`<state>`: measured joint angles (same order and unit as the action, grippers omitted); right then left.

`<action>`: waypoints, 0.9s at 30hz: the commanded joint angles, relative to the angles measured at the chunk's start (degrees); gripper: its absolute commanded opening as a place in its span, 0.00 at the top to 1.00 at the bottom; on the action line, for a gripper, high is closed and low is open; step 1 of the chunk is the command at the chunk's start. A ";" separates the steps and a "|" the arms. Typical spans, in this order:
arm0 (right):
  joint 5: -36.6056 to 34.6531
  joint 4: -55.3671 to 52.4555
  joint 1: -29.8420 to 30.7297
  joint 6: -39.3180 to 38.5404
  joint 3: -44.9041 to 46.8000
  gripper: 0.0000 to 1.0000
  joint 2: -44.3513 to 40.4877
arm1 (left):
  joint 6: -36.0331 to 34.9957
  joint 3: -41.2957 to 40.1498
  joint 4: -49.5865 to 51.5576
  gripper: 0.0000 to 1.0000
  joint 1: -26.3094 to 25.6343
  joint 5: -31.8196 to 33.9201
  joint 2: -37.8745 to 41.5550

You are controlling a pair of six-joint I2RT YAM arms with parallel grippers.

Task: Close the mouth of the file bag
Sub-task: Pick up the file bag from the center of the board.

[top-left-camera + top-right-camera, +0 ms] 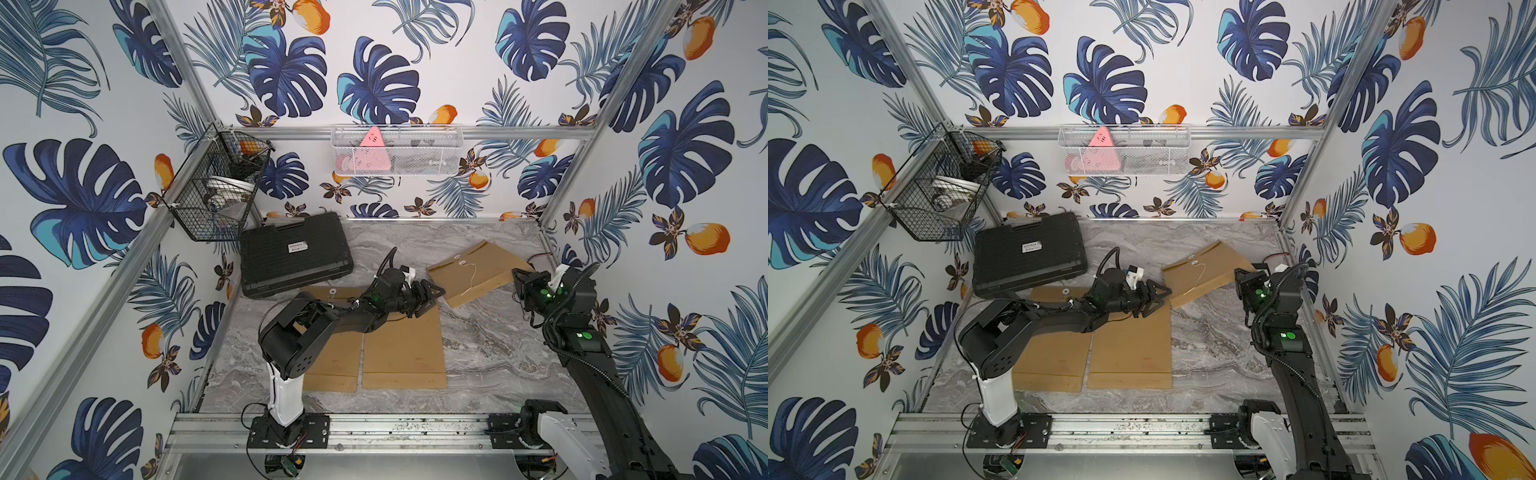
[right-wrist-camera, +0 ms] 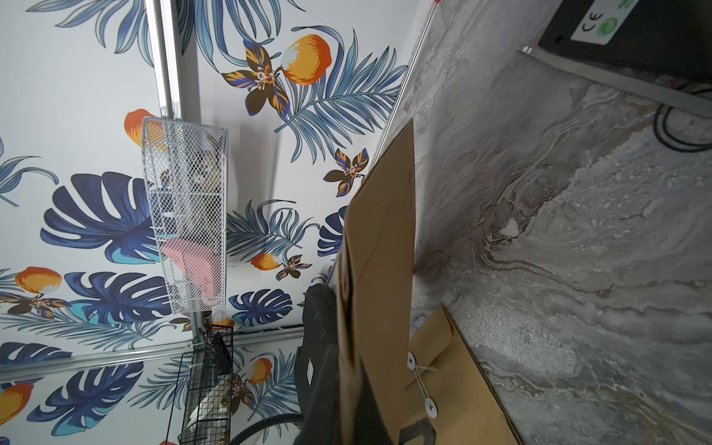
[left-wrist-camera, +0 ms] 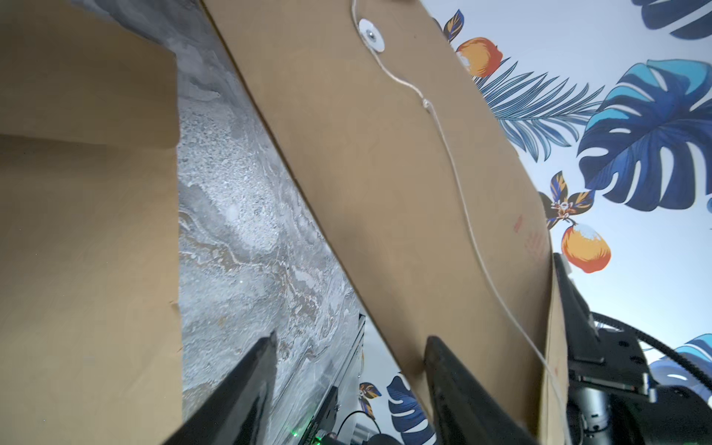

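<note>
The file bag (image 1: 478,270) is a brown kraft envelope, raised at a slant off the table at the back right in both top views. A loose white string (image 1: 471,278) hangs from its round white button (image 3: 371,35). My right gripper (image 1: 519,282) is shut on the bag's right edge; the right wrist view shows the bag (image 2: 379,250) edge-on between the jaws of that gripper (image 2: 346,389). My left gripper (image 1: 432,293) stands open at the bag's lower left corner. In the left wrist view one of its fingers (image 3: 454,385) lies against the bag (image 3: 385,173), and nothing sits between the jaws of the left gripper (image 3: 350,346).
Two more brown file bags (image 1: 405,345) (image 1: 332,357) lie flat under the left arm. A black case (image 1: 295,253) sits at the back left. A black wire basket (image 1: 216,187) and a white mesh basket (image 1: 395,149) hang on the walls.
</note>
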<state>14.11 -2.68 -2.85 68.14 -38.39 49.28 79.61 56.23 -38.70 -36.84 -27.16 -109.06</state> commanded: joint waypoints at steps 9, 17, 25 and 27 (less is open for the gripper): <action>-0.72 -0.33 1.09 6.49 2.91 1.00 -3.54 | 5.98 3.28 -9.96 0.46 -1.44 7.19 -5.84; 1.76 -5.05 1.16 7.47 4.91 1.00 -7.67 | 5.20 6.06 -12.29 0.62 0.65 7.53 -7.00; 5.47 -7.98 1.18 4.14 5.43 0.97 -9.87 | 4.12 8.19 -16.94 0.73 2.32 3.43 -7.43; 6.04 -8.55 1.18 2.79 5.70 0.95 -10.33 | 3.39 8.64 -17.27 0.77 2.88 2.08 -6.77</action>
<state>17.43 -9.54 -1.74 72.62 -32.93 39.42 84.07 63.94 -51.09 -34.59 -22.59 -116.73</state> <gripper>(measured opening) 0.058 0.238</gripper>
